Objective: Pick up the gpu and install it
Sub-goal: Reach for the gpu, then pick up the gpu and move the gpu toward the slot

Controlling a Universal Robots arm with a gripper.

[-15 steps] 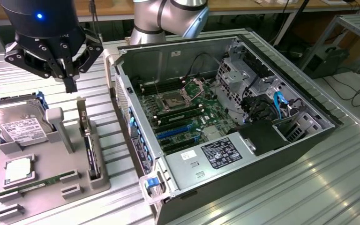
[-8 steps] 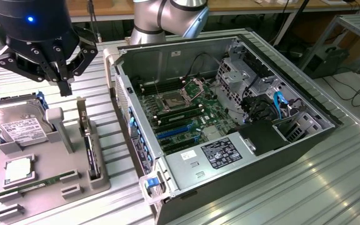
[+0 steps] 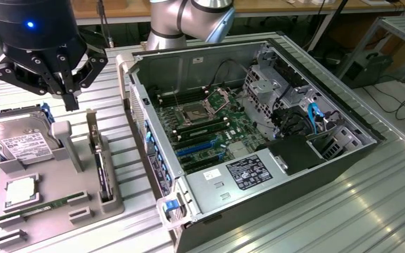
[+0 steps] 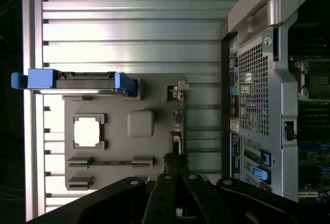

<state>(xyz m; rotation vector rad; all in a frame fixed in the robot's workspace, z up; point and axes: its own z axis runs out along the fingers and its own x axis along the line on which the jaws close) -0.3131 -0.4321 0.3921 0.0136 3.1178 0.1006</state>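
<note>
The tool [image 3: 71, 101] hangs clenched and empty above the tray [image 3: 61, 184], near the gpu [image 3: 103, 171].

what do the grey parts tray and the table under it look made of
Parts tray: matte grey plastic, likely moulded or printed; dull, no glints. Table: bare ribbed metal, probably aluminium; bright streaky reflections along its slats.

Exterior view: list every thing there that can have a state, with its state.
gripper: shut, empty, over the tray.
gpu: standing on edge in the tray, not picked up.
computer case: side open, motherboard exposed.
blue expansion slots: empty.
hard drive: resting in the tray.
memory stick: lying in the tray.
</note>
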